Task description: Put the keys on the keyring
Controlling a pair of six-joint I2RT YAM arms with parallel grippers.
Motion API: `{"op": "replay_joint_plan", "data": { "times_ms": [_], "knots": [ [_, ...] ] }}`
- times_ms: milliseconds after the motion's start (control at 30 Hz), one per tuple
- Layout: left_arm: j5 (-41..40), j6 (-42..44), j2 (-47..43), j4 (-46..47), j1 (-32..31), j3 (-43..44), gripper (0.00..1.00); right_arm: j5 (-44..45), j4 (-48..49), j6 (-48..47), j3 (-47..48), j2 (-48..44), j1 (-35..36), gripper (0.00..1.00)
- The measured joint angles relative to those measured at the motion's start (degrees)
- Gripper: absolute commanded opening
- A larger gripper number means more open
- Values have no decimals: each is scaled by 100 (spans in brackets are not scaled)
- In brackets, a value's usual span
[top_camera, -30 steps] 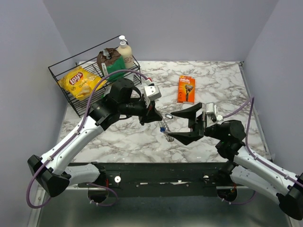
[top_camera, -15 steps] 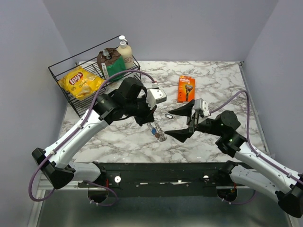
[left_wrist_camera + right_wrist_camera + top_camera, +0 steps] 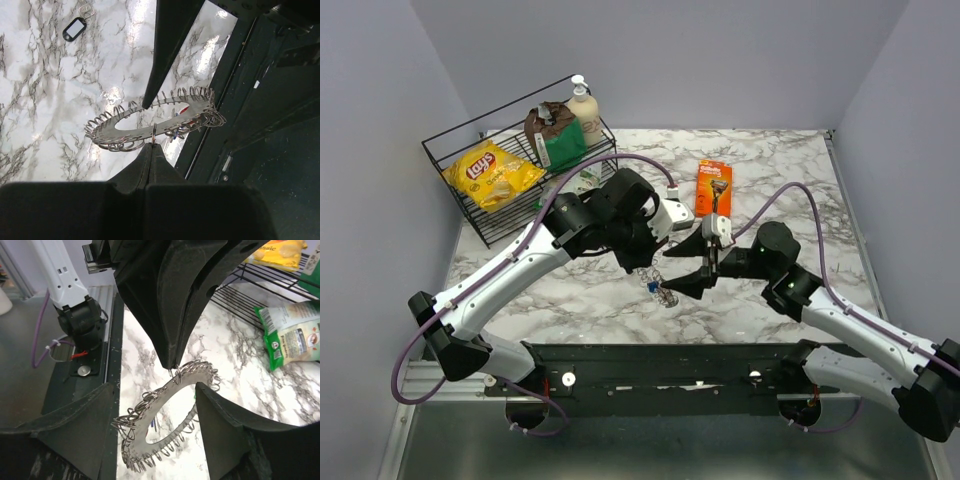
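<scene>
Left pincer [image 3: 152,145] pinched tight on the keyring [image 3: 107,131] — right pincer [image 3: 156,390] gapes wide around it, seemingly without touching.

The worktop [image 3: 790,170] is white marble veined in grey, the keyring [image 3: 140,131] is bright silver, and the left hand [image 3: 645,265] and right hand [image 3: 686,268] are both matte black, with purple cables [image 3: 620,157] trailing from them. The basket [image 3: 450,150] is black wire, and in it are a yellow chip bag [image 3: 490,172] with a red logo, a green pouch [image 3: 560,147] and a cream bottle [image 3: 586,118] with a white pump. The razor pack [image 3: 714,188] is orange, and the key tag [image 3: 75,28] is black-framed with a white window.
</scene>
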Motion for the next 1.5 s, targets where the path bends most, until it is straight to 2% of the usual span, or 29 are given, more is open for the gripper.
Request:
{"op": "replay_joint_plan", "data": {
  "times_ms": [433, 533, 567, 667, 1200, 1500],
  "knots": [
    [151, 98, 2, -37, -50, 0, 0, -240, 640, 149, -26, 269, 2, 49],
    [238, 114, 2, -24, -61, 0, 0, -254, 789, 275, -59, 348, 0, 42],
    [267, 118, 0, -17, -66, 0, 0, -256, 839, 308, -74, 352, 0, 36],
    [358, 136, -2, 2, -70, 0, 0, -264, 968, 404, -92, 361, 2, 31],
    [568, 205, -234, 98, -70, -70, 0, -258, 1071, 409, -219, 367, 2, 20],
    [741, 208, -236, 120, -70, -131, 0, -256, 1067, 409, -227, 339, 2, 20]
  ]
}}
